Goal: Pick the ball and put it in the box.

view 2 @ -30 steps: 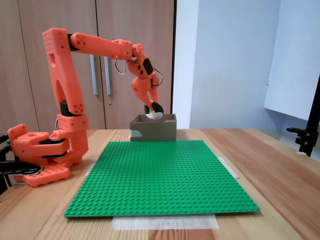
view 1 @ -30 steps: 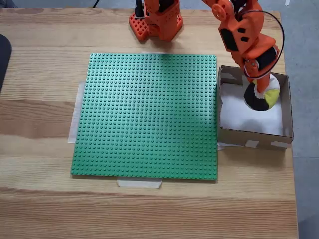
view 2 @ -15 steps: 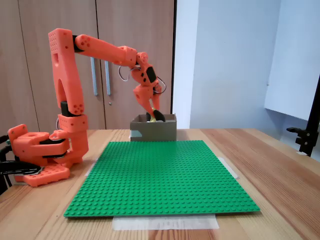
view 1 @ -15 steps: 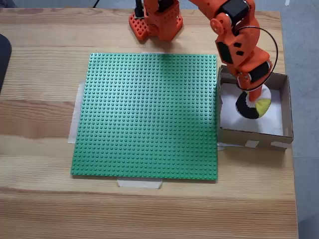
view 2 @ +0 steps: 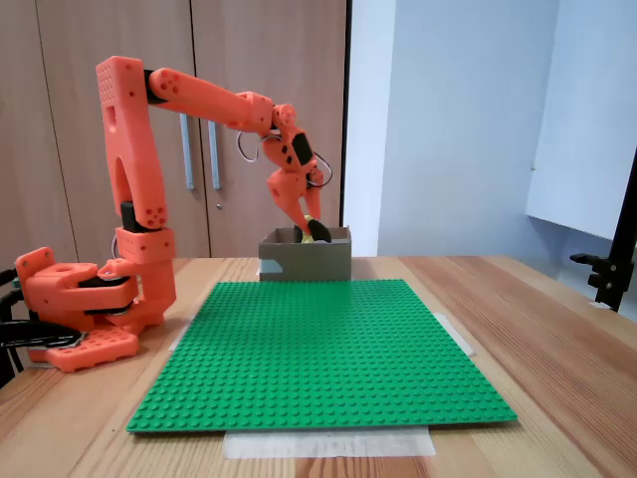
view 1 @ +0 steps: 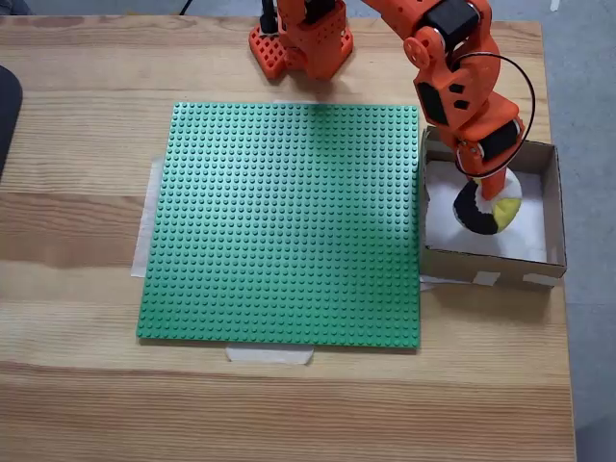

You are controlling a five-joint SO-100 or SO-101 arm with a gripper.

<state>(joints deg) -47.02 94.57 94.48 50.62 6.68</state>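
The ball [view 1: 491,209], patched yellow, white and black, sits low inside the box [view 1: 554,207], over its white floor, a little toward the 12 o'clock wall in a fixed view from above. In a fixed view from the front, only its top edge [view 2: 317,233] peeks over the near cardboard wall [view 2: 305,261]. I cannot tell whether it already rests on the floor or hangs just above it.

My claw [view 1: 486,197] comes down on the ball from 11 o'clock, and its orange fingers look closed around it. I judge the ball is held, not yet let go.

The box stands at 3 o'clock of the green studded baseplate [view 1: 289,221], touching or just beside its edge, on the wooden table [view 1: 77,115]. The arm's orange base [view 1: 300,38] is at 12 o'clock of the plate.

As I read it, the pick and the carry are done and the ball is inside the walls. What remains is opening the fingers to release it, then lifting the arm clear without dragging the ball or nudging the box.
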